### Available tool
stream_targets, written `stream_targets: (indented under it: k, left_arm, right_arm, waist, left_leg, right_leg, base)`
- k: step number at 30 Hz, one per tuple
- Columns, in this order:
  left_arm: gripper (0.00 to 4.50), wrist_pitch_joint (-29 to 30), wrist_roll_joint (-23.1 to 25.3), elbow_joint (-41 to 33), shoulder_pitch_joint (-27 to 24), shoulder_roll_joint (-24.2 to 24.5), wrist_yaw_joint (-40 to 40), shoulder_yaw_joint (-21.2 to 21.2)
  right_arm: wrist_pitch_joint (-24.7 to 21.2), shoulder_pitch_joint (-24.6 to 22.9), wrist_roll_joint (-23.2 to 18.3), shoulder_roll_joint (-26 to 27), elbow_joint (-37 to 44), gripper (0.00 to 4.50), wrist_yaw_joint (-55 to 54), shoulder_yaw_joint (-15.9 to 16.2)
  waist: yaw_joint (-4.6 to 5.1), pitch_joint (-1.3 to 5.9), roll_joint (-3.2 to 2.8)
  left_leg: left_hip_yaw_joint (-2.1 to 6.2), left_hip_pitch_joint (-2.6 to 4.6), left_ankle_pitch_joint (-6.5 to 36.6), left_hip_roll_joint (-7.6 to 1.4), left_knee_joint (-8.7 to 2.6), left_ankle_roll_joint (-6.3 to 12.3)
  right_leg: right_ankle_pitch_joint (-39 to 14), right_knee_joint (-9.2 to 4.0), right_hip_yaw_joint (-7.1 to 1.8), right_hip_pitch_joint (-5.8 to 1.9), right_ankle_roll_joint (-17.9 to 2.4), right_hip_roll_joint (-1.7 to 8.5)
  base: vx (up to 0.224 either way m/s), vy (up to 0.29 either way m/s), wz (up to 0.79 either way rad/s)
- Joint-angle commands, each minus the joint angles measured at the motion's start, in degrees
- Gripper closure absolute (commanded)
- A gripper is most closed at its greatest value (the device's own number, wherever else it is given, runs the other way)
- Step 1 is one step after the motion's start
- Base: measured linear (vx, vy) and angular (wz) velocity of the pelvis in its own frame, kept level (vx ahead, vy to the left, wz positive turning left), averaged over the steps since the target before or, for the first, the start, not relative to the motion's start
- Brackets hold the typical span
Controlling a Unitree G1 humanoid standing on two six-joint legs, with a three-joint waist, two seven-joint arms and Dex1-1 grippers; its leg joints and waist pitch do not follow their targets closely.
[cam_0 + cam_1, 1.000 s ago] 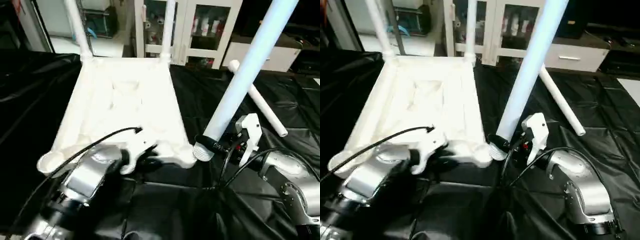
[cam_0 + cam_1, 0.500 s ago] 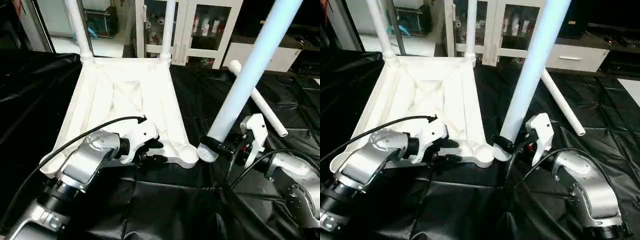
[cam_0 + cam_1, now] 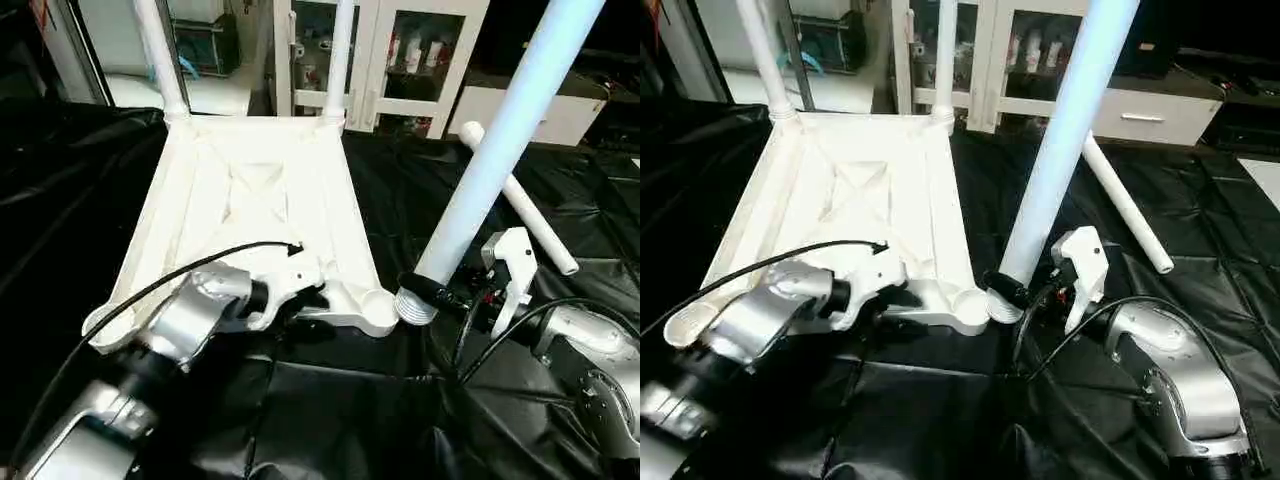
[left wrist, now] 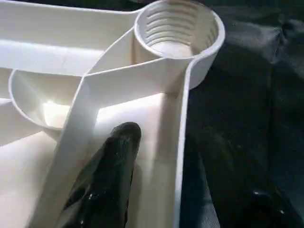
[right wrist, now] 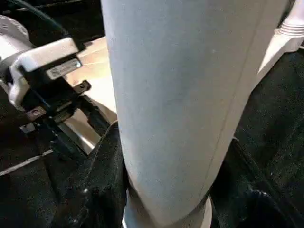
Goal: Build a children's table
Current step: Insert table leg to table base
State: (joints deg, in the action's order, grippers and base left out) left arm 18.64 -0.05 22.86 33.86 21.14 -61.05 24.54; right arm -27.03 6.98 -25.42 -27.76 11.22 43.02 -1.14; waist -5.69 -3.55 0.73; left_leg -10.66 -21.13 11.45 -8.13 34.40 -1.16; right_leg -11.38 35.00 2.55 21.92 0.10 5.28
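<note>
Black sheeting (image 3: 330,420) covers the counter, glass-door cabinets (image 3: 400,60) behind; white table top (image 3: 255,215) lies upside down at the middle of the sheet, ribbed X-braced underside facing up; two legs already stand in the far corner sockets, far-left leg (image 3: 158,55) and far-right leg (image 3: 338,55), both upright; near-right corner socket (image 3: 378,305) is open, threads visible inside it in the left wrist view (image 4: 176,28); near-left corner socket (image 3: 100,325) also open; a third leg (image 3: 500,150) is held tilted, its threaded lower end just beside the near-right socket, not in it, its upper end leaning away to the right; right tool (image 3: 425,295) is closed around that leg just above the threaded end, black fingers on either side of the tube, seen close in the right wrist view (image 5: 102,175); left tool (image 3: 300,310) sits at the near edge of the table top beside the near-right socket, partly open, one black finger (image 4: 107,180) lying against an inner rib of the top, the other outside the edge wall, straddling the edge; cannot tell if it presses; fourth leg (image 3: 520,200) lies loose on the sheet to the right, well apart from the top.
</note>
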Motion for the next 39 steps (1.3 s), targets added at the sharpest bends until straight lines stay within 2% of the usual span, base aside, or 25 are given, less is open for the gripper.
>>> stream_targets:
  k: [1,2,4,6,7,10,13,15,17,20,23,26,27,29,31,33,34,36,37,39]
  left_arm:
    - [2.15,-1.11,1.18,1.79,0.77,-0.22,0.21,0.22]
    - [2.15,-1.19,1.27,1.89,0.84,-0.19,0.04,0.35]
    - [2.51,-1.94,2.07,3.0,1.37,0.03,-1.2,1.33]
    - [2.51,-2.87,3.18,3.96,1.64,0.71,-2.08,2.56]
    - [2.7,-3.19,3.78,4.33,1.69,1.19,-2.53,3.23]
    - [2.95,-3.15,4.56,4.64,1.69,1.93,-3.11,4.05]
    - [3.05,-2.68,4.52,5.11,1.59,1.8,-3.17,3.72]
    - [3.36,-2.28,3.97,5.09,1.42,1.32,-3.09,3.12]
    - [3.41,-2.28,2.7,5.43,1.26,0.21,-2.99,2.16]
    - [3.8,-2.53,1.23,5.74,0.86,-1.07,-2.6,1.01]
    - [3.82,-2.04,0.59,5.86,-0.03,-1.75,-2.73,0.93]
    - [4.16,-2.76,1.23,6.99,-0.92,-2.15,-2.27,1.31]
    - [4.22,-2.9,1.43,7.33,-1.11,-2.33,-2.04,1.27]
    - [4.25,-2.96,2.54,7.74,-1.73,-2.8,-0.62,1.45]
    - [4.41,-2.51,2.89,7.34,-2.26,-2.92,-0.09,1.74]
    - [4.41,-1.93,3.45,5.85,-3.43,-2.76,0.17,2.64]
    - [4.41,-1.81,3.7,5.03,-4.11,-2.66,0.35,3.01]
    - [4.47,-1.9,4.6,3.67,-5.07,-2.11,0.17,4.13]
    - [4.5,-1.99,5.19,2.89,-5.66,-1.77,-0.01,4.71]
    - [4.5,-1.53,5.95,1.62,-6.39,-1.19,-0.74,5.57]
  right_arm:
    - [-0.65,-0.21,-1.14,-0.65,1.86,2.61,0.31,-0.61]
    - [-0.69,-0.25,-1.16,-0.68,1.94,2.61,0.31,-0.64]
    - [-0.96,-0.53,-1.29,-0.97,2.39,2.61,0.36,-0.85]
    - [-1.02,-0.74,-1.2,-1.25,2.55,2.61,0.42,-1.0]
    - [-1.03,-0.79,-1.18,-1.33,2.59,2.61,0.42,-1.08]
    - [-1.1,-0.86,-1.17,-1.43,2.76,2.61,0.38,-1.21]
    - [-1.2,-0.62,-1.14,-1.35,2.64,2.61,0.33,-1.25]
    - [-1.26,-0.34,-1.27,-1.24,2.45,2.61,0.33,-1.1]
    - [-1.18,0.17,-1.35,-1.0,1.9,2.61,0.28,-0.66]
    - [-1.16,0.64,-1.56,-0.46,1.39,2.61,0.33,-0.22]
    - [-1.44,1.19,-1.93,0.39,0.97,2.61,0.37,0.22]
    - [-1.21,2.06,-1.74,1.08,-0.19,2.61,0.54,0.8]
    - [-1.19,2.39,-1.72,1.32,-0.46,2.61,0.48,0.94]
    - [-1.38,3.5,-2.36,2.34,-1.33,2.61,0.38,0.83]
    - [-1.73,4.06,-2.94,2.87,-1.71,2.61,0.4,0.69]
    - [-2.23,4.82,-3.57,3.36,-2.27,2.61,0.45,0.66]
    - [-2.44,5.16,-3.56,3.41,-2.59,2.61,0.51,0.83]
    - [-2.51,5.7,-2.96,3.1,-3.34,2.61,0.88,1.46]
    - [-2.78,6.14,-2.38,2.88,-4.04,2.62,0.82,1.84]
    - [-3.42,7.1,-1.63,2.36,-5.13,2.62,1.08,2.33]
  waist:
    - [-0.07,3.68,-0.28]
    - [-0.07,3.69,-0.28]
    - [0.03,3.65,-0.38]
    - [0.06,3.62,-0.48]
    - [0.07,3.62,-0.55]
    - [0.32,3.7,-0.46]
    - [0.44,3.67,-0.33]
    - [0.39,3.67,-0.33]
    - [0.39,3.68,-0.27]
    - [0.36,3.7,-0.31]
    - [0.09,3.8,-0.3]
    - [0.12,3.83,-0.35]
    - [0.16,3.76,-0.2]
    - [0.04,3.66,-0.33]
    - [0.01,3.66,-0.07]
    - [0.08,3.64,-0.11]
    - [0.16,3.64,0.31]
    - [0.22,3.64,0.1]
    - [0.3,3.71,0.47]
    - [0.32,3.8,0.44]
  left_leg:
    - [2.1,1.19,12.65,-5.04,-4.84,0.1]
    - [2.19,1.04,12.46,-5.09,-4.89,0.1]
    - [2.14,1.13,13.15,-5.06,-4.9,0.06]
    - [2.18,1.1,13.32,-5.06,-4.94,0.04]
    - [2.24,1.13,13.76,-5.12,-5.02,-0.09]
    - [2.3,0.95,13.42,-5.1,-5.08,-0.12]
    - [2.16,0.99,13.32,-5.05,-4.94,0.32]
    - [2.19,1.0,13.18,-5.1,-4.96,0.4]
    - [2.16,1.01,13.02,-5.12,-4.97,0.48]
    - [2.12,0.99,12.93,-5.09,-4.96,0.56]
    - [2.09,0.99,12.16,-5.15,-4.94,0.9]
    - [2.08,0.96,11.98,-5.15,-4.95,0.91]
    - [2.06,0.86,12.13,-5.09,-4.97,1.03]
    - [2.0,1.05,13.02,-5.14,-5.02,0.82]
    - [2.07,0.97,13.44,-5.19,-5.14,0.55]
    - [2.13,0.99,13.49,-5.26,-5.2,0.49]
    - [2.06,0.93,13.32,-5.28,-5.18,0.55]
    - [2.04,0.92,12.95,-5.31,-5.21,0.57]
    - [1.97,0.98,12.76,-5.28,-5.19,0.62]
    - [1.93,0.99,11.95,-5.25,-5.11,0.85]
  right_leg:
    - [-7.01,-3.94,-2.57,-2.04,-14.3,4.37]
    - [-7.17,-3.89,-2.57,-2.15,-14.16,4.47]
    - [-9.01,-4.09,-2.59,-1.98,-13.69,4.44]
    - [-9.85,-4.22,-2.61,-1.98,-13.37,4.43]
    - [-10.7,-4.28,-2.62,-1.93,-12.89,4.4]
    - [-10.27,-4.16,-2.58,-2.0,-12.64,4.42]
    - [-11.59,-4.33,-2.6,-1.86,-12.83,4.53]
    - [-12.18,-4.34,-2.6,-1.79,-12.81,4.54]
    - [-12.12,-4.35,-2.57,-1.75,-12.87,4.49]
    - [-11.67,-4.31,-2.53,-1.7,-13.17,4.49]
    - [-10.49,-4.18,-2.54,-1.7,-13.23,4.49]
    - [-9.61,-4.11,-2.51,-1.7,-13.32,4.46]
    - [-9.99,-4.13,-2.5,-1.75,-13.38,4.52]
    - [-12.14,-4.41,-2.6,-1.59,-12.87,4.57]
    - [-13.42,-4.47,-2.59,-1.66,-12.29,4.64]
    - [-13.61,-4.41,-2.61,-1.55,-12.13,4.64]
    - [-13.92,-4.45,-2.63,-1.55,-11.93,4.68]
    - [-13.82,-4.44,-2.66,-1.49,-11.68,4.63]
    - [-13.46,-4.43,-2.62,-1.45,-11.5,4.53]
    - [-11.98,-4.22,-2.62,-1.43,-11.71,4.47]
  base:
    - [0.0,0.0,0.0]
    - [0.0,0.0,0.0]
    - [0.0,0.0,0.0]
    - [0.0,0.0,0.0]
    - [0.0,0.0,0.0]
    - [0.0,0.0,0.0]
    - [0.0,0.0,0.0]
    - [0.0,0.0,0.0]
    - [0.0,0.0,0.0]
    - [0.0,0.0,0.0]
    - [0.0,0.0,0.0]
    - [0.0,0.0,0.0]
    - [0.0,0.0,0.0]
    - [0.0,0.0,0.0]
    - [0.0,0.0,0.0]
    - [0.0,0.0,0.0]
    - [0.0,0.0,0.0]
    - [0.0,0.0,0.0]
    - [0.0,0.0,0.0]
    - [0.0,0.0,0.0]
